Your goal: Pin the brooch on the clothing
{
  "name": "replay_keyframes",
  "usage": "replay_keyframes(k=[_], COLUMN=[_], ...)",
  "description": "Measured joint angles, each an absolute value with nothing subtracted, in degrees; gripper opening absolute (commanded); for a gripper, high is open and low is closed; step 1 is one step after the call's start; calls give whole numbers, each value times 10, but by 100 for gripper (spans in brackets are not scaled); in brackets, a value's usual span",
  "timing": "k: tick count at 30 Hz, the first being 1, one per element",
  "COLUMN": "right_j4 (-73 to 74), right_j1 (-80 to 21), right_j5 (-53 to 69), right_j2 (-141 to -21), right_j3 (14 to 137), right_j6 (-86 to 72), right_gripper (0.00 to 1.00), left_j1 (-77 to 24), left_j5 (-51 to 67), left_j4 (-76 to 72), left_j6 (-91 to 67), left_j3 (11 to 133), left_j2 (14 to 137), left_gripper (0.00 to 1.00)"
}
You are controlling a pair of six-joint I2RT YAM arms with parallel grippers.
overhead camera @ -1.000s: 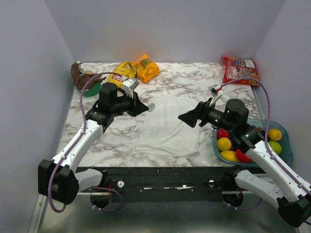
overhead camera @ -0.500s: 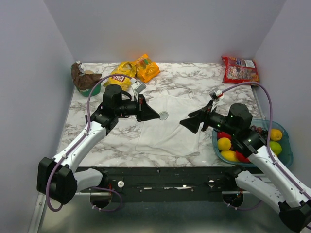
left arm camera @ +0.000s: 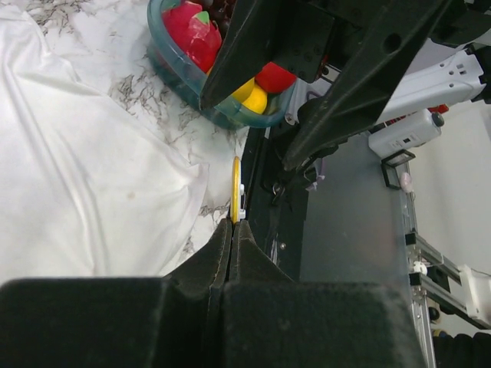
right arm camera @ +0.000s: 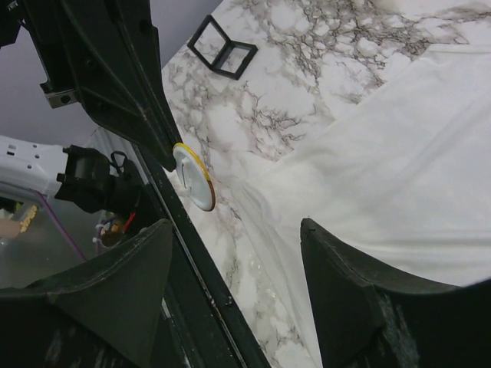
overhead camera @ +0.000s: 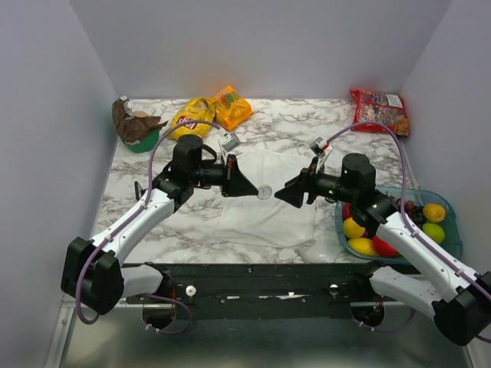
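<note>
Marble worktop [overhead camera: 307, 130], grey-veined, walled in on three sides by plain pale panels. Two black-and-white arms reaching in from the near edge, angled toward each other over the middle.

At mid-worktop, white clothing [overhead camera: 261, 215], laid flat with a few soft folds, one side running close to the near edge.

By the right edge toward the near corner, a clear blue-green tub [overhead camera: 456, 230] of fruit: yellow lemons [overhead camera: 354, 227], red pieces, one green piece.

At the far right corner, a red snack bag [overhead camera: 377, 110]. Along the far edge left of centre, yellow and orange snack bags [overhead camera: 219, 111], overlapping. At the far left corner, a crumpled brown wrapper [overhead camera: 134, 123] on top of a green bowl.

Above the clothing, left fingers [overhead camera: 242, 184] pressed together on the edge of the brooch [overhead camera: 265, 192], tips pointing toward the right edge. Opposite, right fingers [overhead camera: 295, 190] spread wide with nothing between them, tips aimed at the brooch and just short of it.

In the right wrist view, a small black square frame [right arm camera: 224, 47] lying on bare marble beyond the clothing.

Brooch pinched upright at the very tips of the left fingers, over the clothing near the middle of the worktop, between the two sets of fingers: small round disc, yellow rim, pale back face turned toward the right wrist camera. Contact with the cloth below: none.
</note>
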State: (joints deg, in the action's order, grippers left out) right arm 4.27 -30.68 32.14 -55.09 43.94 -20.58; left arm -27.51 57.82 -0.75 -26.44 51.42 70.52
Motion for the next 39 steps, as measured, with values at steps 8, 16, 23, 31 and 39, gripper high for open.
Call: replay_keyframes(k=[8, 16, 23, 31, 39], right_j4=[-8, -36, -46, -59, -61], right_j1=[-307, -310, -314, -316, -317], right_j5=[366, 396, 409, 418, 418], right_j2=[-578, -605, -613, -616, -624], right_j3=[440, 440, 440, 440, 440], right_j6=[-209, -212, -216, -225, -225], right_gripper=[57, 52, 41, 38, 38], left_j1=[-283, -286, -290, -294, -301], left_j5=[587, 588, 588, 588, 588], left_j4=[-6, -1, 6, 14, 15], left_j6=[-264, -261, -257, -253, -251], left_j3=[514, 514, 514, 516, 516], left_j2=[707, 711, 713, 714, 714], left_gripper=[0, 0, 0, 0, 0])
